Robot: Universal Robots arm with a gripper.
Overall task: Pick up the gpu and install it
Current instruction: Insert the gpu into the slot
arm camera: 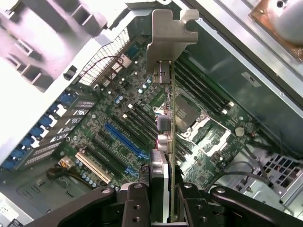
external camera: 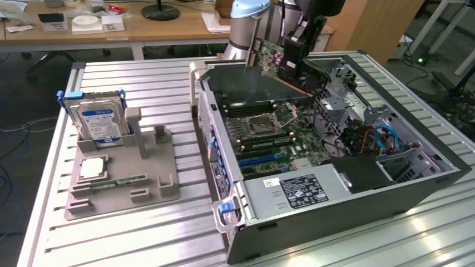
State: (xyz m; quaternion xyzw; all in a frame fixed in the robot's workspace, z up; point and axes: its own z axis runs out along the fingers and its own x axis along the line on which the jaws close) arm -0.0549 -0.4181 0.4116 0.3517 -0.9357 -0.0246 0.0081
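Note:
The gpu (external camera: 268, 55), a thin card with a pale metal end bracket, hangs in the air over the back part of the open computer case (external camera: 415, 192). My gripper (external camera: 295, 47) is shut on it from above. In the wrist view the gpu (arm camera: 171, 118) is seen edge-on, its bracket (arm camera: 166, 40) pointing away from the fingers (arm camera: 136, 204) that clamp the board on both sides. Below it lies the motherboard (arm camera: 109, 118) with a long blue slot (arm camera: 125, 139), and the card is well above and apart from it.
A grey holder tray (external camera: 122, 178) on the exterior view's left carries a silver hard drive (external camera: 100, 119), a processor chip (external camera: 93, 167) and a memory stick (external camera: 111, 183). Inside the case are a power supply (external camera: 297, 192), blue cables (external camera: 386, 139) and drive cages (external camera: 341, 89).

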